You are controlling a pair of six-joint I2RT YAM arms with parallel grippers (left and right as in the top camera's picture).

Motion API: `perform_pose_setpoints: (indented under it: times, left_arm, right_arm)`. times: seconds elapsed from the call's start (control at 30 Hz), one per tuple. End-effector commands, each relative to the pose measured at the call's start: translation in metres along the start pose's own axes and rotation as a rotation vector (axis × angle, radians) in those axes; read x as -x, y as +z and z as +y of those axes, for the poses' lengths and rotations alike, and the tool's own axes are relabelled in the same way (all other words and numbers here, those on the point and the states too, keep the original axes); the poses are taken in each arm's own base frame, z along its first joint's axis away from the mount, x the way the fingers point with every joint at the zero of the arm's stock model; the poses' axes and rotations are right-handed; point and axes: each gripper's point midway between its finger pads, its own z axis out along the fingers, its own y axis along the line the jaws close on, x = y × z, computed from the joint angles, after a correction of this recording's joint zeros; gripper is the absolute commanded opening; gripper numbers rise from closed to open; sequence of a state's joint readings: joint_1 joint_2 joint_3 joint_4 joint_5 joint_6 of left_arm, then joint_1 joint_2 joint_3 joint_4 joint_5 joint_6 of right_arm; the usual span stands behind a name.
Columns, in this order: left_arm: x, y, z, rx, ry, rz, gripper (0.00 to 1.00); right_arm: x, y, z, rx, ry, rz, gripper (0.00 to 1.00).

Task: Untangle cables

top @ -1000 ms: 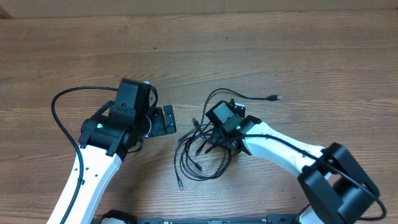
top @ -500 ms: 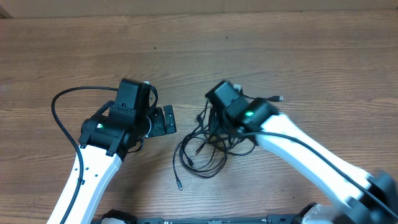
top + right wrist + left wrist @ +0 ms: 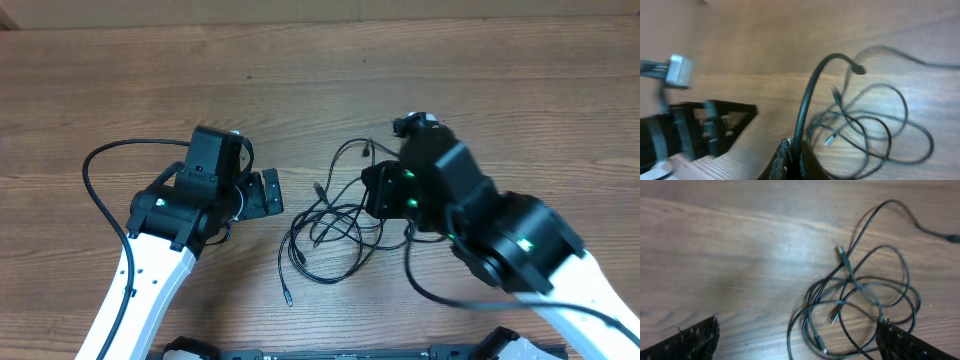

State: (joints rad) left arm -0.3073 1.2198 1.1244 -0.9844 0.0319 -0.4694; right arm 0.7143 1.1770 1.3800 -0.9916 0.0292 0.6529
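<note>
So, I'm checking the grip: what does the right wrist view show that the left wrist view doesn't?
Only right wrist: the right gripper, jaws shut on one black cable that arcs upward. Both: the left gripper, jaws wide open and empty, and the tangled cables on the wooden table.

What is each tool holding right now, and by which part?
Right tool is shut on one black cable, pinching its cord a little behind the plug end. Left tool is open, holding nothing.
</note>
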Motion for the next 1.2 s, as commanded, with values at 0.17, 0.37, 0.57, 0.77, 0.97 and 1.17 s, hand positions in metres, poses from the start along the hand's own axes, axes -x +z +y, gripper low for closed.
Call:
perform_pose_setpoints:
  times: [0.17,0.37,0.57,0.77,0.97,1.17]
  left_arm:
    - [0.023,-0.002,-0.012,-0.046,-0.006,-0.088,1.00]
    - [0.019,-0.005,-0.035,-0.176,0.003,-0.055,0.71]
    - [-0.021,-0.025,-0.090,-0.507,0.094,0.141,0.60]
    - [-0.067,-0.022,-0.104,-0.461,0.506,0.171,0.84]
    - [-0.084,-0.015,-0.114,-0.300,0.649,0.108,0.82]
    - [-0.083,-0.007,-0.115,-0.137,0.676,-0.005,1.00]
  right_arm:
    - [0.016,-0.082,0.014,0.162,-0.030,-0.184,0.04]
    - [0.016,-0.112,0.013,0.211,-0.028,-0.246,0.04]
    - [0.011,-0.115,0.008,0.200,-0.028,-0.233,0.04]
    - [0.010,-0.114,0.008,0.200,-0.028,-0.233,0.04]
    - [0.011,-0.115,0.008,0.200,-0.028,-0.233,0.04]
    - [0.010,-0.114,0.008,0.199,-0.028,-0.233,0.04]
